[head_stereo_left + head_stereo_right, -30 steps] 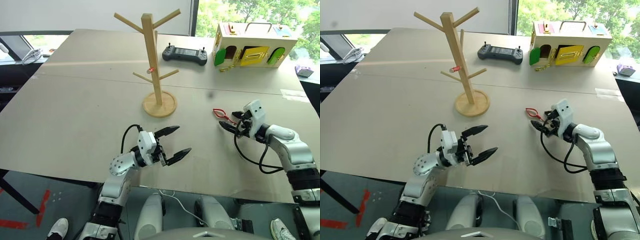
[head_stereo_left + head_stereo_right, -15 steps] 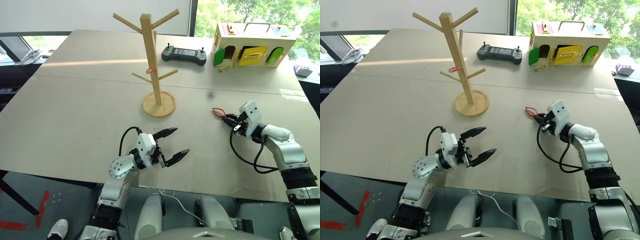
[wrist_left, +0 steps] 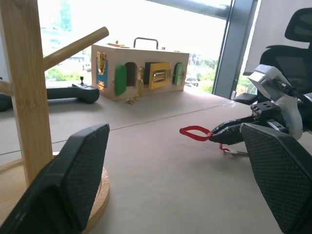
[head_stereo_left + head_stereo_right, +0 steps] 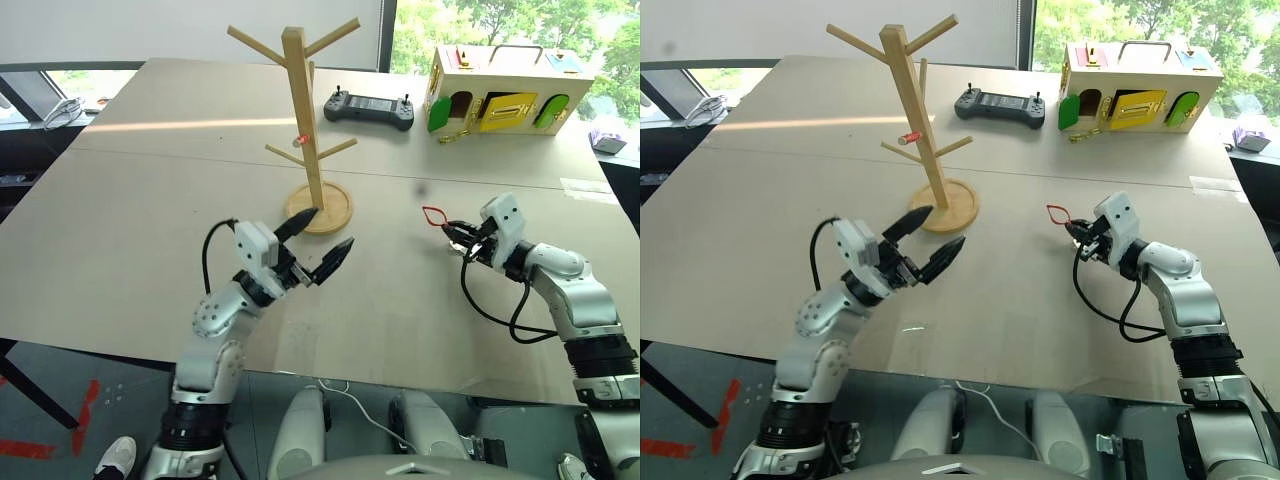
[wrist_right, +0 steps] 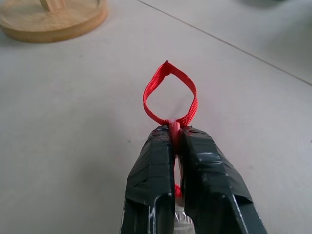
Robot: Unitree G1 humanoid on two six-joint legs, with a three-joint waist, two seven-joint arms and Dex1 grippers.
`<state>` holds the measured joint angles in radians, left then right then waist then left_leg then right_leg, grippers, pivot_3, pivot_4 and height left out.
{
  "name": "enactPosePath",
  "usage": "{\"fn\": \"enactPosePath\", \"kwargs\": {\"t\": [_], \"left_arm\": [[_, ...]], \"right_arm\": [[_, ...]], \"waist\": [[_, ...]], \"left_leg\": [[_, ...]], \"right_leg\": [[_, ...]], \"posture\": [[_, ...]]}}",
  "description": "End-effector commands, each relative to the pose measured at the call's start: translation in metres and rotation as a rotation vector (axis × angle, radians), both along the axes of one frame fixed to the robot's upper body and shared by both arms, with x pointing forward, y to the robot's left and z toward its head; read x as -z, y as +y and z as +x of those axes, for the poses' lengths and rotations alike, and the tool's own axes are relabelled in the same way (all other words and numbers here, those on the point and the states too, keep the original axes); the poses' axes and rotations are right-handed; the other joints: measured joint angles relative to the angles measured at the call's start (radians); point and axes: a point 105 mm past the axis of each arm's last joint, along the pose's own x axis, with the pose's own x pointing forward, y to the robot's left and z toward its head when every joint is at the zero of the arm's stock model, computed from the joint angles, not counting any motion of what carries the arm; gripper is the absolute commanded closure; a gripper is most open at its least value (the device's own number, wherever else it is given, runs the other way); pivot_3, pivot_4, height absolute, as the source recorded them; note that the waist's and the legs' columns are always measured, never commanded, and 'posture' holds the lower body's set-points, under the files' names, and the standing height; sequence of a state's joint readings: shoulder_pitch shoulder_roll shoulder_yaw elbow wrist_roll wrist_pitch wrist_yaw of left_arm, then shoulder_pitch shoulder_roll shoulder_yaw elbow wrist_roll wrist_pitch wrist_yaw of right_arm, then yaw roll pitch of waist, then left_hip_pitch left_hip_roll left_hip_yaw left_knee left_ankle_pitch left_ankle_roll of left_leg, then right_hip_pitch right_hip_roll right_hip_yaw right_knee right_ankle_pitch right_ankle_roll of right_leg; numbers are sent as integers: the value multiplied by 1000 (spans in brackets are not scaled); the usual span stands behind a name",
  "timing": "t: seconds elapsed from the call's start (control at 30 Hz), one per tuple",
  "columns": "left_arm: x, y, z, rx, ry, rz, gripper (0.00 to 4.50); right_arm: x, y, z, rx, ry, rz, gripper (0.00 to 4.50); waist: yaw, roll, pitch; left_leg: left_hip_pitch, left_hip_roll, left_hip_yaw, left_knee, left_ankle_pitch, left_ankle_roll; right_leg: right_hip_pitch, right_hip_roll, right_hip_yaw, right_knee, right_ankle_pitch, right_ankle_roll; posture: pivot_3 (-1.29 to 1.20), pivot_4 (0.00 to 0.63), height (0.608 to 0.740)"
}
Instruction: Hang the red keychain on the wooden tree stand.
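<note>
The red keychain (image 4: 435, 214) is pinched at the knot of its cord in my right gripper (image 4: 452, 230), which is shut on it. Its loop (image 5: 194, 100) sticks out past the fingertips, just above the table, and a bit of silver metal shows beneath the fingers. The wooden tree stand (image 4: 300, 110) rises mid-table on a round base, well to the left of the keychain. My left gripper (image 4: 332, 228) hangs open and empty in front of that base, pointing toward the right gripper. The left wrist view shows the stand's post (image 3: 27, 87) close by and the keychain (image 3: 195, 132) beyond.
A black controller (image 4: 369, 108) lies behind the stand. A pale wooden box (image 4: 505, 85) with green and yellow doors stands at the back right. A tiny red tag (image 4: 300, 139) hangs on a lower peg. The table's front edge is near my arms.
My right gripper went from open to shut on the red keychain and lifted it slightly. My left gripper rose and moved forward toward the stand's base, still open.
</note>
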<state>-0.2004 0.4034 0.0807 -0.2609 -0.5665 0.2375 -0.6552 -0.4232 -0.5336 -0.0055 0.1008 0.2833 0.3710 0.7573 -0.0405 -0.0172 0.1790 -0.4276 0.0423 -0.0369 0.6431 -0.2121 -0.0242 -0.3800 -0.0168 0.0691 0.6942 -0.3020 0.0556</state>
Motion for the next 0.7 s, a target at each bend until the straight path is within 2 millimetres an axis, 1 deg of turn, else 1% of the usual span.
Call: {"fn": "enactPosePath", "kwargs": {"t": [0.03,0.07,0.1,0.13,0.2,0.27,0.33,0.43,0.5,0.6,0.67,0.7], "left_arm": [[-56,42,0,-78,-54,-12,0],[-60,45,0,-72,-45,-5,0],[-66,48,-8,-27,-59,57,0],[-70,51,-13,-25,-88,149,0],[-80,57,-17,-20,-119,207,0],[-86,61,-17,-21,-137,187,0],[-84,63,-19,-6,-139,216,0],[-84,66,-18,-10,-139,207,0],[-83,68,-18,-3,-127,197,0],[-80,64,-22,53,-114,174,0],[-83,67,-20,41,-112,157,0],[-84,68,-20,36,-114,154,0]], "right_arm": [[-38,6,0,-53,-97,9,4426],[-40,7,1,-58,-97,9,4426],[-50,13,2,-75,-125,22,4426],[-61,18,4,-83,-163,32,4426],[-78,30,4,-104,-224,42,4426],[-92,43,2,-122,-278,37,4426],[-111,58,-2,-140,-341,48,4426],[-131,76,-11,-174,-413,61,4426],[-138,85,-18,-200,-433,60,4426],[-145,98,-27,-235,-458,59,4426],[-147,107,-34,-267,-478,40,4426],[-145,115,-38,-288,-494,8,4426]], "waist": [[-7,0,1],[-9,0,1],[-9,0,1],[-9,0,1],[-5,1,2],[0,1,2],[3,1,3],[1,1,3],[3,1,3],[3,1,3],[2,1,3],[1,1,3]], "left_leg": [[0,1,0,0,0,0],[0,1,1,0,0,0],[1,1,1,0,0,0],[0,1,2,-1,0,0],[-1,1,2,-1,0,0],[-2,0,2,-1,0,0],[-2,1,1,-1,0,0],[-2,1,1,-1,0,0],[-2,1,1,-1,0,0],[-3,1,1,-1,0,0],[-3,1,1,-1,0,0],[-3,1,1,-1,0,0]], "right_leg": [[0,1,0,0,0,0],[0,1,0,0,0,0],[0,1,1,0,0,0],[0,0,1,-2,0,0],[-1,0,1,-3,0,0],[-1,0,1,-3,0,0],[-1,0,0,-3,0,0],[-2,0,0,-3,0,0],[-2,0,-1,-3,0,0],[-2,-1,-1,-3,0,0],[-2,-1,-1,-3,0,0],[-2,-1,-1,-3,0,0]], "posture": [[0,150,740],[0,150,740],[0,150,740],[0,150,740],[0,150,740],[0,150,740],[0,150,740],[0,150,740],[0,150,740],[0,150,740],[0,150,740],[0,150,740]]}}
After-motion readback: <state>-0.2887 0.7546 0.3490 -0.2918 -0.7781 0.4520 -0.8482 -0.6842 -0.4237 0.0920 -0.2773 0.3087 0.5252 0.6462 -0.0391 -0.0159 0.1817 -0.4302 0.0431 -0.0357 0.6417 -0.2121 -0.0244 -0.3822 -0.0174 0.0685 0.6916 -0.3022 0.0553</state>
